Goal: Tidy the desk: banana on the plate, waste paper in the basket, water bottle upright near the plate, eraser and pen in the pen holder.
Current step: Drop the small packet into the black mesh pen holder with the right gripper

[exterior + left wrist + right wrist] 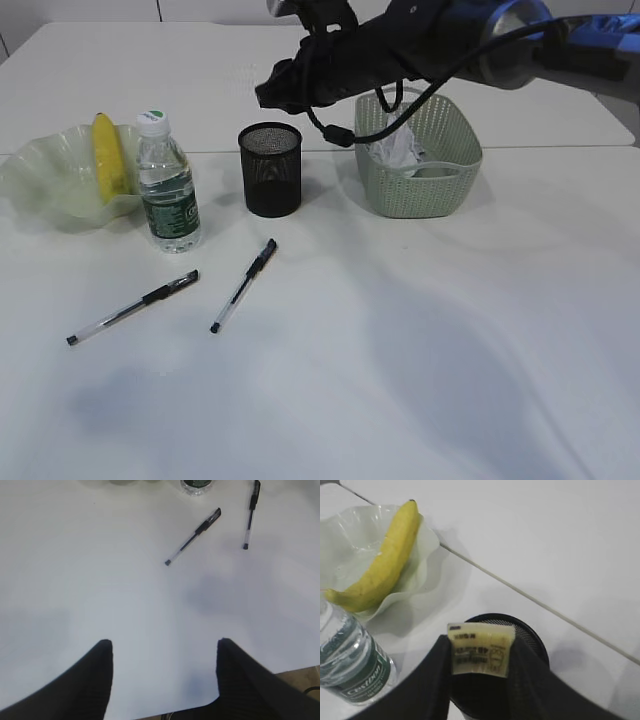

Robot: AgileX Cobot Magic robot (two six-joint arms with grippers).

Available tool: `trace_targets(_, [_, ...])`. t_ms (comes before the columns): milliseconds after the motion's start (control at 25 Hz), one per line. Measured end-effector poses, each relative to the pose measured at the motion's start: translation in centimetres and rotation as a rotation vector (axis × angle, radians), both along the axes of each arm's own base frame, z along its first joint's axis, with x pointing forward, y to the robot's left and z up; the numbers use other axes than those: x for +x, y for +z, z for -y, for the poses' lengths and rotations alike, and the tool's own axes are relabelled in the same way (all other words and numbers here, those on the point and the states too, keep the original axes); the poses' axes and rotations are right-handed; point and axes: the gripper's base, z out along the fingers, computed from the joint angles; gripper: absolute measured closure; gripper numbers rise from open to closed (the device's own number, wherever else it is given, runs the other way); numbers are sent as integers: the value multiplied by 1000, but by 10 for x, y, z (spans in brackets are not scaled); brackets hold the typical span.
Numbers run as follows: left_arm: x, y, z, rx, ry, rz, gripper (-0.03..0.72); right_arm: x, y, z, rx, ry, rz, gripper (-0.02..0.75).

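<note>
My right gripper (480,642) is shut on the pale yellow eraser (480,649) and holds it just above the open mouth of the black mesh pen holder (532,635). In the exterior view that gripper (268,92) hangs over the pen holder (270,170). Two pens (135,307) (244,285) lie on the desk (400,350) in front. The banana (108,155) rests in the plate (40,175). Beside it the water bottle (168,185) stands upright. Waste paper (398,150) sits in the basket (418,155). My left gripper (164,642) is open and empty over bare desk near its front edge.
The right arm's dark body and cable (400,50) stretch from the upper right across the basket's back rim. A seam (560,147) runs across the desk behind the objects. In the left wrist view both pens (194,536) (250,515) lie ahead of the open fingers.
</note>
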Motion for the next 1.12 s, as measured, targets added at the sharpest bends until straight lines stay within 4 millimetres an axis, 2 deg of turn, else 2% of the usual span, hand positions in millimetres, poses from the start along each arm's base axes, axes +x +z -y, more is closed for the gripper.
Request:
trace_targets(200, [0, 0, 0, 2, 1, 0, 228, 2, 0, -3, 38, 22, 42, 517])
trace_targets(640, [0, 0, 0, 1, 1, 2, 228, 12, -32, -6, 44, 2, 39, 517])
trace_targets(1120, [1, 1, 0, -2, 0, 16, 230, 15, -38, -6, 21, 3, 75, 517])
